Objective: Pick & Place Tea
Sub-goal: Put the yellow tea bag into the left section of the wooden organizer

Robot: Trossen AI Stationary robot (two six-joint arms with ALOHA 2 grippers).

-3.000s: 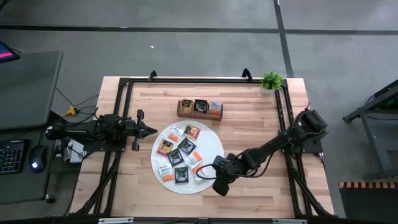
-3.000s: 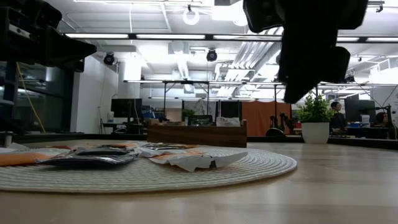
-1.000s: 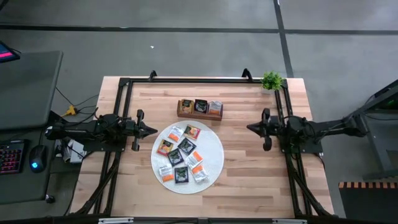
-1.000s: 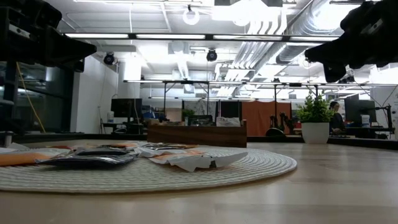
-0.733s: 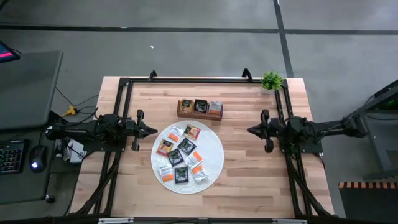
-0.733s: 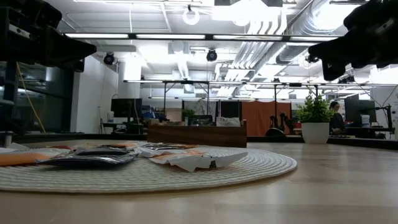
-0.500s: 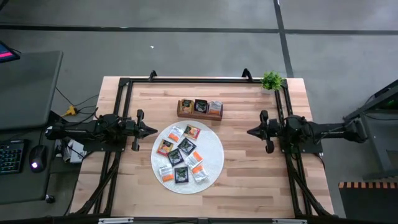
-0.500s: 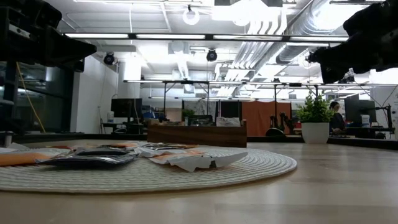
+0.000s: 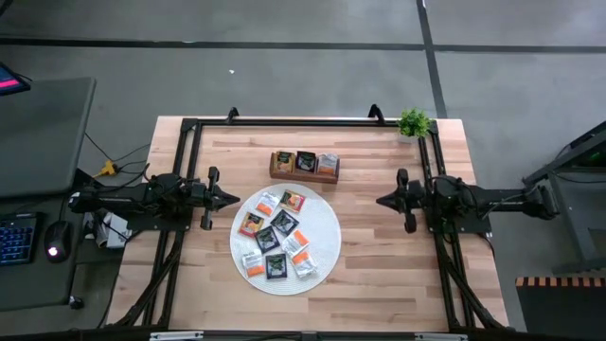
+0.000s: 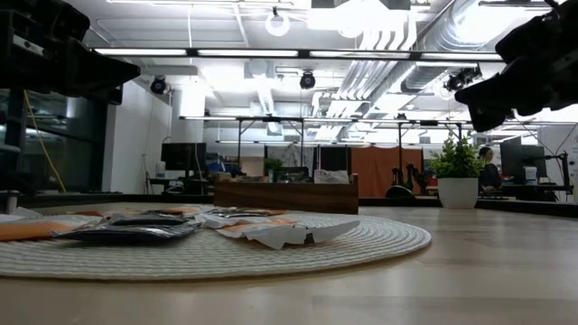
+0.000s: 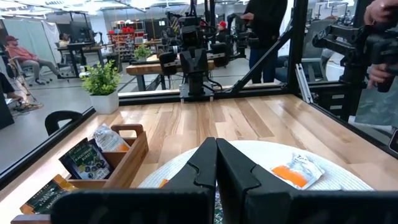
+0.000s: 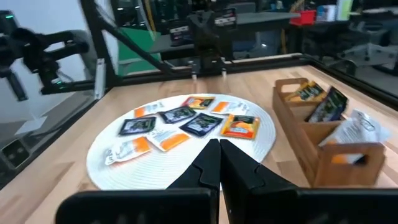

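While both arms sit pulled back to opposite table edges, we note the left gripper (image 9: 230, 199) and right gripper (image 9: 383, 200) pinched fully together, holding nothing, probably parked between picks. The tea sachets (image 9: 276, 237) lie loose on the round white mat (image 9: 325, 230): we count nine. Three more stand in the wooden tray (image 9: 304, 175), one per compartment, apparently sorted by colour.

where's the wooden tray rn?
High view: the wooden tray sits at the table's centre toward the far edge, just beyond the round white mat, with sachets standing in its compartments; the potted plant is off at the far right corner.
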